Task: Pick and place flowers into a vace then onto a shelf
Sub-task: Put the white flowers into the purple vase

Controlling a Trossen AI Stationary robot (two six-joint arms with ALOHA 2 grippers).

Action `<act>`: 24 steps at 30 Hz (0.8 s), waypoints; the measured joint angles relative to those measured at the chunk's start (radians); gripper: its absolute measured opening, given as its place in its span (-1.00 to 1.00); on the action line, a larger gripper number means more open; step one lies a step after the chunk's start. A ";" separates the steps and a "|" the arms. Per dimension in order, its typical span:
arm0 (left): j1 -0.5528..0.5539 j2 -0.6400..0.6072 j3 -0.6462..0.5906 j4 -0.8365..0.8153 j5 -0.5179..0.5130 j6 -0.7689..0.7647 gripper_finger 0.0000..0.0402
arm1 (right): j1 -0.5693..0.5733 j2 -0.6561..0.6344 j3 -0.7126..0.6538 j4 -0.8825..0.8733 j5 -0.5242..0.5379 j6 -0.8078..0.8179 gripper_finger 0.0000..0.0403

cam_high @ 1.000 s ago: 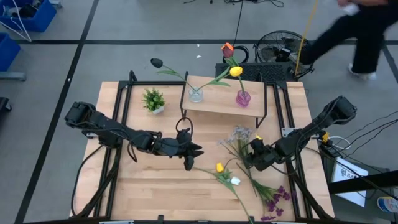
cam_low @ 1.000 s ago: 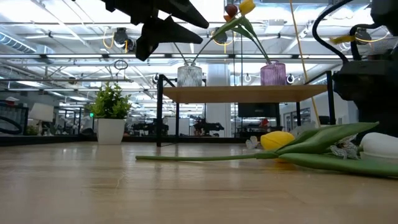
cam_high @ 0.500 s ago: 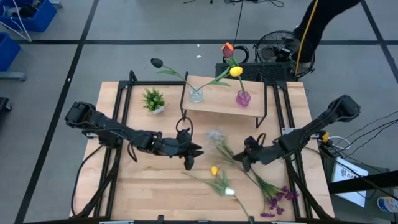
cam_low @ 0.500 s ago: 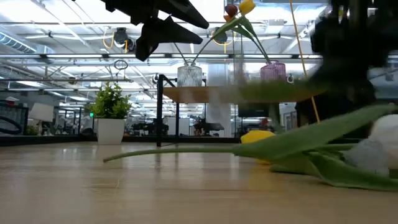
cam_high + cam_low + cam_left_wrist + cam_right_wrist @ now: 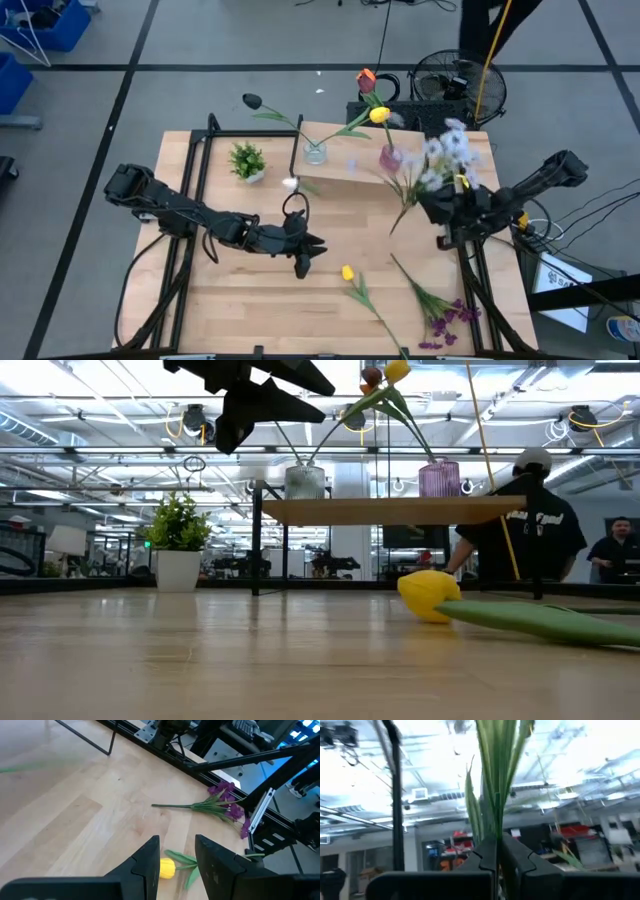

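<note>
Pale wood-grain tabletop (image 5: pixel 250 290); right tool (image 5: pixel 432 205) pinching thin green stems (image 5: pixel 495 780).

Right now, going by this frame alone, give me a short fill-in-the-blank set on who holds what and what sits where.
1. The right gripper is shut on a pale ____ spray's green stem.
2. The left gripper hovers over a ____ tulip on the table.
3. On the shelf, the pink vase stands beside a ____ vase.
4. The loose ____ flowers lie near the table's right front corner.

Missing words: white; yellow; clear; purple
</note>
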 joint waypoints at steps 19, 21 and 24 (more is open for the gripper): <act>0.003 0.000 0.000 -0.002 -0.024 0.005 -0.37 | -0.210 -0.051 0.001 0.280 -0.004 -0.742 -1.00; 0.003 0.000 0.000 -0.001 -0.059 0.005 -0.37 | -0.278 -0.046 0.001 0.226 -0.029 -0.684 -1.00; 0.003 0.000 0.000 0.016 -0.115 0.005 -0.37 | -0.392 -0.037 0.005 0.139 -0.047 -0.566 -1.00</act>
